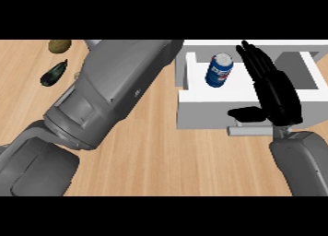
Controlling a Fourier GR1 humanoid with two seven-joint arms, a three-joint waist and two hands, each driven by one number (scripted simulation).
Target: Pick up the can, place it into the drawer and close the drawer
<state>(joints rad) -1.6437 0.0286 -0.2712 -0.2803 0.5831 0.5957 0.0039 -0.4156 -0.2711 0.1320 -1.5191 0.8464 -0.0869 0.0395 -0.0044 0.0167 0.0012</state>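
Observation:
A blue can (219,70) with a white top lies inside the open white drawer (214,108) at the upper right. My right hand (272,90) is over the drawer just right of the can, fingers straight and pointing away, thumb out to the left above the drawer's front; it holds nothing. The drawer's grey handle (247,131) sticks out below the thumb. My left forearm (105,97) crosses the middle of the view toward the top; its hand is hidden beyond the top edge.
A dark green eggplant-like vegetable (54,73) and a brownish potato-like item (59,45) lie on the wooden counter (173,161) at the upper left, beside the left forearm.

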